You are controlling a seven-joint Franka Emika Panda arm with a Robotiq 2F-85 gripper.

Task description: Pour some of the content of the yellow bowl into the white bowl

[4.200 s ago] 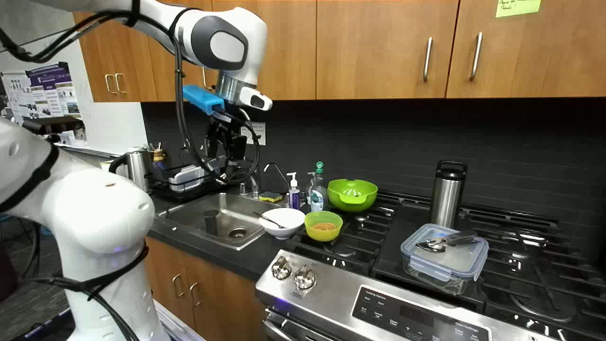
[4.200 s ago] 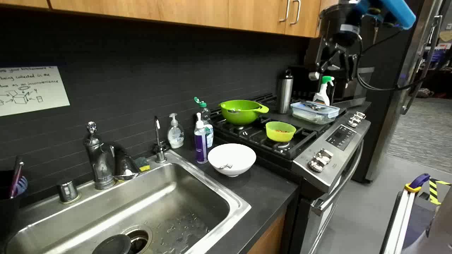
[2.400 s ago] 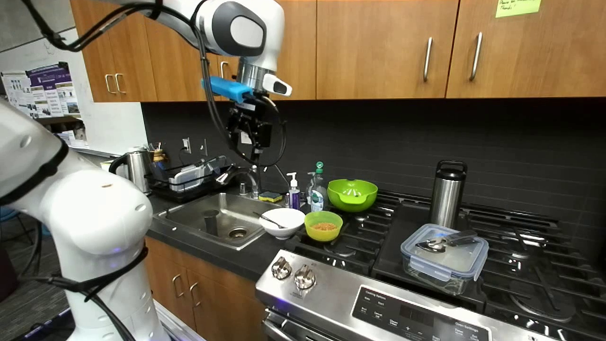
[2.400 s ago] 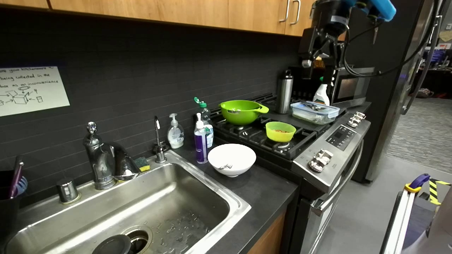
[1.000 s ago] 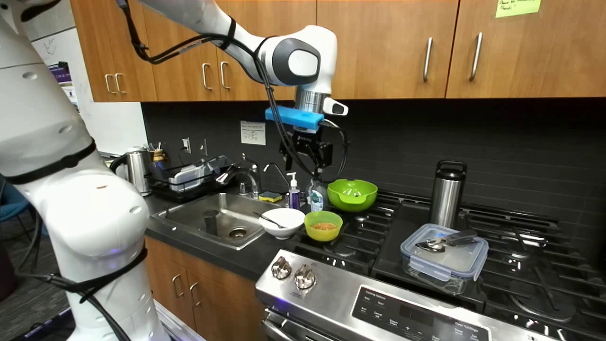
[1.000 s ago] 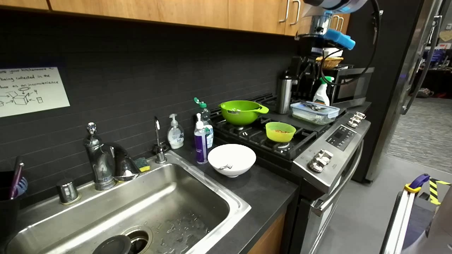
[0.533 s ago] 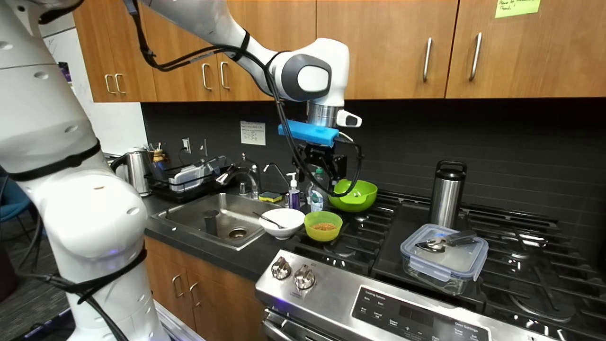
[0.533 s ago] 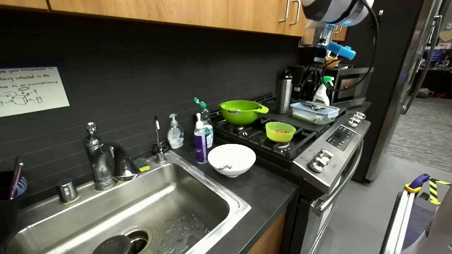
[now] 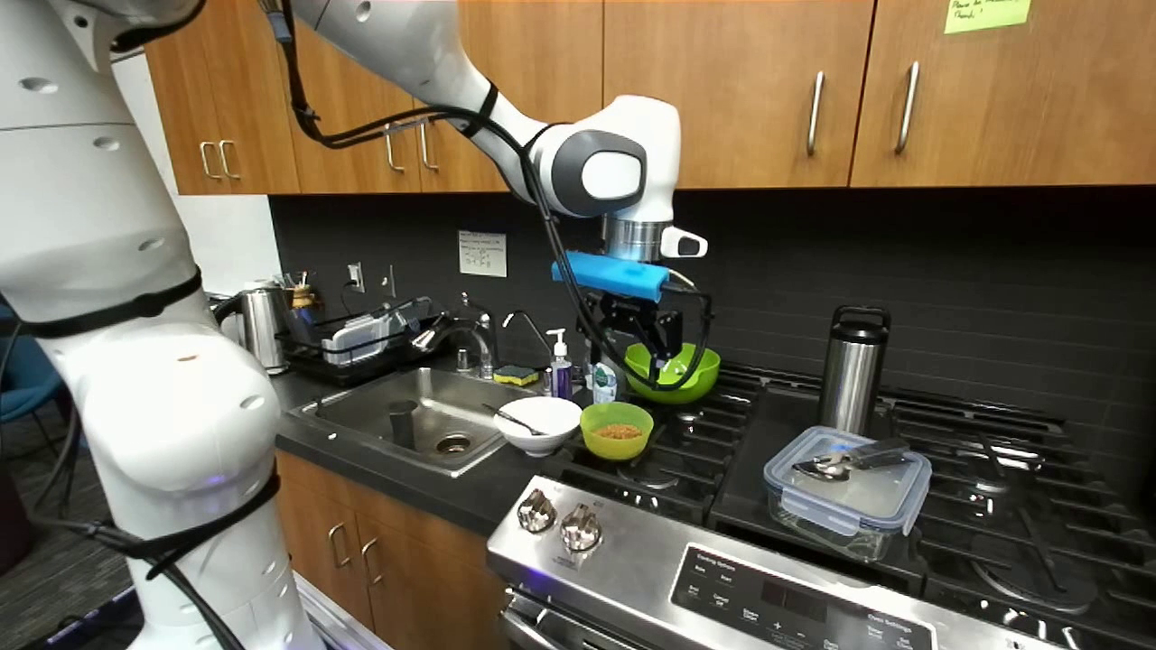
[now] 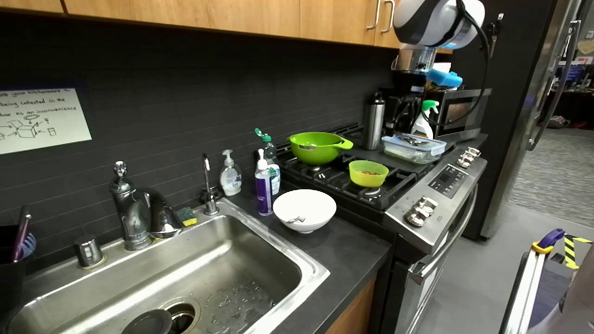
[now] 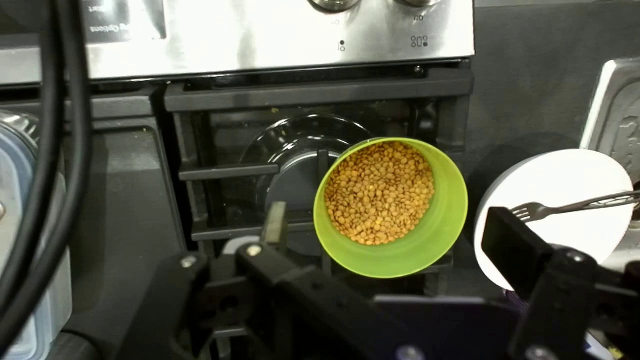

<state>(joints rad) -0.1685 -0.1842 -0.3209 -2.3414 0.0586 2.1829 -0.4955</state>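
Our 2 jaws stand spread, empty! Below our gripper (image 11: 388,222), and seemingly a touch toward the white bowl (image 11: 555,175), the yellow bowl (image 11: 400,263) sits on the grate (image 11: 320,96). Round, no long axis: we mainly need to go down.

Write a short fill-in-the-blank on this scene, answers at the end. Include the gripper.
1. Of the white bowl and the yellow bowl, only the ____ one stands on the stove.
2. The utensil resting in the white bowl is a ____.
3. A spoon lies on the clear container, on top of its ____.
4. The gripper holds nothing; its jaws are ____.

Missing words: yellow; fork; lid; open.
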